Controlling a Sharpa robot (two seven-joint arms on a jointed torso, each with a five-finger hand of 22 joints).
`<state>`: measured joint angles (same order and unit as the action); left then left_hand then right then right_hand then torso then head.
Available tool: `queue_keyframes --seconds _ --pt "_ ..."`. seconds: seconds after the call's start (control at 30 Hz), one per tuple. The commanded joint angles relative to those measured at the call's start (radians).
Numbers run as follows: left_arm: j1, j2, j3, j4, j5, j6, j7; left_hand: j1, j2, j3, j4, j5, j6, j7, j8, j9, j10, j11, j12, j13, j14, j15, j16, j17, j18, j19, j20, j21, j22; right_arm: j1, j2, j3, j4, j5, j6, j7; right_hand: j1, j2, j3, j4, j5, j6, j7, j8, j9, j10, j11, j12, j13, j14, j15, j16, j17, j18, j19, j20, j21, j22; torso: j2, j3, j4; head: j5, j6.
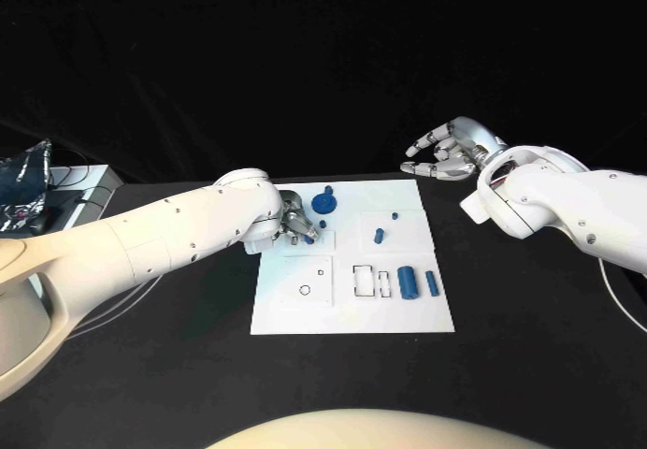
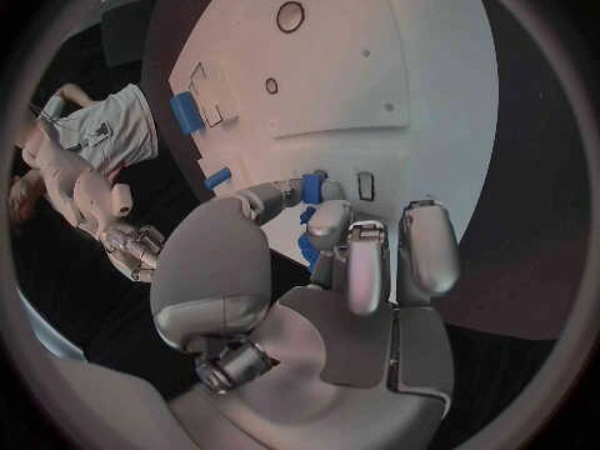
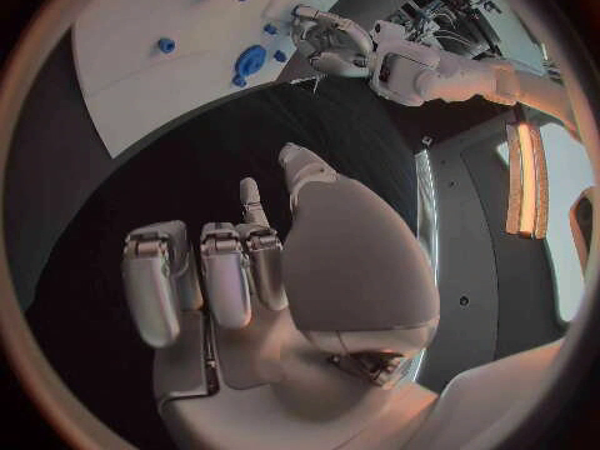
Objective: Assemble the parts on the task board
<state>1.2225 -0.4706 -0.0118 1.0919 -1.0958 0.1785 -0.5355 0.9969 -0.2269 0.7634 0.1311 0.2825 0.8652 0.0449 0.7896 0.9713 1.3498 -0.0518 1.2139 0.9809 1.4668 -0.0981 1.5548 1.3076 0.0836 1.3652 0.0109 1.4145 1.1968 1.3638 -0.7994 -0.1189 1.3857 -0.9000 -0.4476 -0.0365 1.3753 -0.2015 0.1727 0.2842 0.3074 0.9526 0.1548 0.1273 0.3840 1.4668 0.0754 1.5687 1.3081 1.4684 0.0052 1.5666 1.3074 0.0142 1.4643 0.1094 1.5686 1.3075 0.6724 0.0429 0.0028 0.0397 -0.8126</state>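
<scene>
Near the task board's far left corner, the left hand is poised at a small blue part; next it needs to close on it. Beyond the desk's far edge, the right hand is hovering, fingers spread and empty.

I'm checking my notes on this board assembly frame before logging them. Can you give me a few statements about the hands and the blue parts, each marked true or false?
1. The left hand is over the task board, its fingers at small blue parts. True.
2. The right hand holds a blue cylinder. False: it holds nothing and hovers past the black table's far edge, beyond the board's far right corner.
3. Two blue cylinders lie side by side near the board's right edge. True.
4. The round blue part lies on the black table, off the board. False: it is on the board, near its far edge.
</scene>
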Motion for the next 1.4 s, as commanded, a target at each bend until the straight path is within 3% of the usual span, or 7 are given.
queue_keyframes --seconds 0.03,0.33,0.77,0.83,1.17,1.27,1.4 --pt "-0.005 0.004 -0.002 -0.003 -0.005 0.014 0.001 -0.006 0.008 -0.02 0.007 -0.006 0.044 -0.035 -0.007 0.007 -0.005 -0.005 -0.006 -0.002 0.091 -0.009 -0.006 0.218 -0.006 0.0 -0.004 -0.005 0.0 0.0 -0.001 0.0 0.002 -0.01 0.01 0.008 -0.01 0.001 -0.002 0.004 -0.004 -0.007 0.003 0.006 0.002 0.104 0.0 0.002 0.263 0.102 -0.002 0.004 0.263 -0.014 0.106 -0.003 0.002 0.263 -0.001 0.0001 0.0005 -0.001 0.001" --pt "-0.005 0.005 -0.002 -0.01 -0.008 0.016 0.001 -0.006 0.01 -0.115 0.05 -0.009 0.053 -0.034 -0.019 0.024 -0.006 -0.004 -0.003 -0.002 0.091 -0.009 -0.007 0.217 -0.006 0.002 -0.004 -0.007 0.001 0.0 -0.002 0.0 0.002 -0.011 0.01 0.008 -0.01 0.001 -0.002 0.004 -0.004 -0.007 0.003 0.006 0.002 0.104 0.0 0.002 0.263 0.102 -0.002 0.004 0.263 -0.014 0.106 -0.003 0.002 0.263 0.0 -0.0002 0.0008 -0.002 0.001" --pt "-0.005 0.004 -0.002 -0.014 -0.012 0.017 0.001 -0.001 0.003 -0.179 0.081 -0.009 0.056 -0.033 -0.03 0.034 -0.009 -0.003 -0.003 -0.006 0.09 -0.008 -0.008 0.214 -0.006 0.002 -0.004 -0.008 0.001 0.0 -0.002 0.0 0.001 -0.015 0.01 0.008 -0.01 0.001 -0.002 0.004 -0.004 -0.007 0.003 0.006 0.002 0.104 0.0 0.002 0.263 0.102 -0.002 0.004 0.263 -0.014 0.106 -0.003 0.002 0.263 0.0 -0.0012 0.0016 -0.003 0.002" --pt "-0.005 0.004 -0.002 -0.014 -0.012 0.013 0.001 0.012 0.012 -0.184 0.083 -0.006 0.056 -0.035 -0.032 0.037 -0.01 -0.004 -0.003 -0.008 0.09 -0.008 -0.008 0.214 -0.006 0.002 -0.004 -0.009 0.0 0.0 -0.002 0.0 0.001 -0.015 0.011 0.008 -0.01 0.001 -0.002 0.004 -0.004 -0.007 0.003 0.006 0.002 0.104 0.0 0.002 0.263 0.102 -0.002 0.004 0.263 -0.014 0.106 -0.003 0.002 0.263 0.0 -0.0012 0.0015 -0.003 0.002" --pt "-0.005 0.0 -0.001 -0.01 -0.007 -0.009 0.003 0.039 0.025 -0.19 0.085 -0.002 0.05 -0.034 -0.042 0.039 -0.016 -0.003 -0.009 -0.017 0.089 -0.008 -0.011 0.209 -0.005 -0.003 -0.004 -0.013 -0.007 0.0 -0.004 0.0 0.001 -0.016 0.012 0.008 -0.01 0.001 -0.002 0.004 -0.004 -0.007 0.003 0.006 0.002 0.104 0.0 0.002 0.263 0.102 -0.002 0.004 0.263 -0.014 0.106 -0.003 0.002 0.263 0.0 -0.0006 0.0012 -0.003 0.003" --pt "-0.005 -0.002 -0.001 -0.006 0.005 -0.012 0.005 0.075 0.037 -0.181 0.083 0.004 0.036 -0.03 -0.063 0.036 -0.027 0.0 -0.018 -0.032 0.088 -0.006 -0.012 0.205 -0.003 -0.007 -0.002 -0.017 -0.013 0.0 -0.004 0.0 0.001 -0.017 0.013 0.007 -0.01 0.001 -0.002 0.003 -0.004 -0.008 0.003 0.007 0.002 0.104 0.0 0.002 0.263 0.102 -0.002 0.004 0.263 -0.014 0.106 -0.002 0.002 0.263 0.0 -0.0007 0.001 -0.003 0.003" --pt "-0.005 -0.005 -0.001 0.001 0.031 -0.012 0.008 0.148 0.04 -0.097 0.058 0.01 0.018 -0.017 -0.118 0.021 -0.073 0.01 -0.072 -0.111 0.086 0.003 -0.015 0.201 0.001 -0.021 0.006 -0.029 -0.033 0.0 -0.004 0.0 0.0 -0.018 0.016 0.006 -0.01 0.001 -0.002 0.003 -0.004 -0.008 0.003 0.007 0.002 0.104 0.0 0.002 0.263 0.102 -0.002 0.004 0.263 -0.014 0.106 -0.002 0.002 0.263 0.0 -0.0007 0.0013 -0.003 0.002"
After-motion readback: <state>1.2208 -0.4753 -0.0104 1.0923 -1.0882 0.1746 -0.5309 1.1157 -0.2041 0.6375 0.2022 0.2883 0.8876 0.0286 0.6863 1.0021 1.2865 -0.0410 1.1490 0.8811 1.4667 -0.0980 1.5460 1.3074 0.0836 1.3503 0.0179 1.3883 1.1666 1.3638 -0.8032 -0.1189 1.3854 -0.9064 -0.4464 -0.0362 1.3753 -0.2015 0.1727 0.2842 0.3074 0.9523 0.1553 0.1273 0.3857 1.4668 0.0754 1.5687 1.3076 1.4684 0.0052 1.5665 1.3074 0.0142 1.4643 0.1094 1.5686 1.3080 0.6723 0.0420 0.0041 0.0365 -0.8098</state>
